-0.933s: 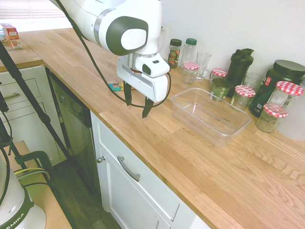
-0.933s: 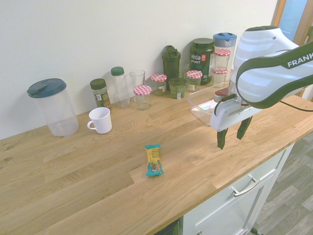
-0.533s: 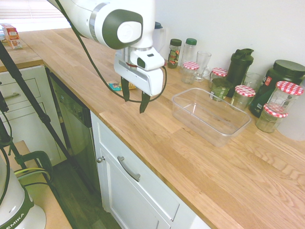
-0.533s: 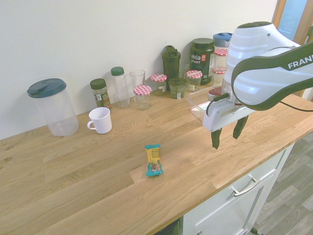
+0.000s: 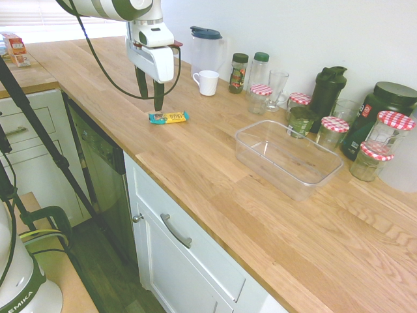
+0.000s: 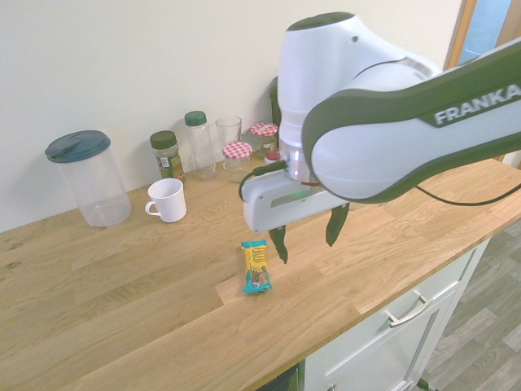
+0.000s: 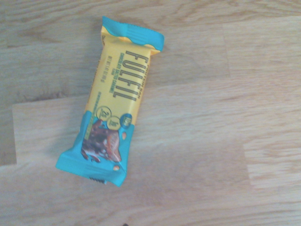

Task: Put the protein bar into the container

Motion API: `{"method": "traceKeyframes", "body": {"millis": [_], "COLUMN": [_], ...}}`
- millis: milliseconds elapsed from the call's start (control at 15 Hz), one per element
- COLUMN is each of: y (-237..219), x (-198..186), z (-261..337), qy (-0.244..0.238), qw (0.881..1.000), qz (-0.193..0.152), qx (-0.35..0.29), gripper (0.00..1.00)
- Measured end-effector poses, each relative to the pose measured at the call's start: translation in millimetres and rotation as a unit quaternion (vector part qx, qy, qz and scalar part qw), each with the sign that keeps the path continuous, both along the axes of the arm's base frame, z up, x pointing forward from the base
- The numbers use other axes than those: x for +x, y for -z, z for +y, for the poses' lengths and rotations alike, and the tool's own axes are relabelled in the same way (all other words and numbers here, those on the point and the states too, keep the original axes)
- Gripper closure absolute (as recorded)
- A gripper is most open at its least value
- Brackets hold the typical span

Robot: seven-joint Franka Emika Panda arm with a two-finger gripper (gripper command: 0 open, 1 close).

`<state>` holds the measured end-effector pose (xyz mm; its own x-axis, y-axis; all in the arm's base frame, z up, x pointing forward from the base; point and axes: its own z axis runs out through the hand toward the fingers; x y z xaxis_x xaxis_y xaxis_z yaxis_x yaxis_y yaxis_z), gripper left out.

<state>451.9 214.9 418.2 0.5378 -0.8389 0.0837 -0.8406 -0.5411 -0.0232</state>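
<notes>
The gripper (image 5: pixel 149 92) hangs above the counter (image 5: pixel 195 163), pointing down, fingers spread wide and holding nothing. The bar (image 5: pixel 168 117) lies flat on the wood just below and beside the fingertips, not touched. Its wrapper (image 7: pixel 113 103) is glossy yellow with crimped teal ends. Well apart to the right sits the container (image 5: pixel 288 158): clear plastic, rectangular, rounded corners, low walls.
</notes>
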Motion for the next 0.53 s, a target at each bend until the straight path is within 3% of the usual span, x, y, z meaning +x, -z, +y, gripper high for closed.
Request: {"method": "traceKeyframes", "body": {"millis": [533], "y": [36.1], "x": [49.0], "z": [25.5], "qy": [0.047], "qw": [0.999], "qz": [-0.002], "qx": [0.001], "gripper": [0.0]}}
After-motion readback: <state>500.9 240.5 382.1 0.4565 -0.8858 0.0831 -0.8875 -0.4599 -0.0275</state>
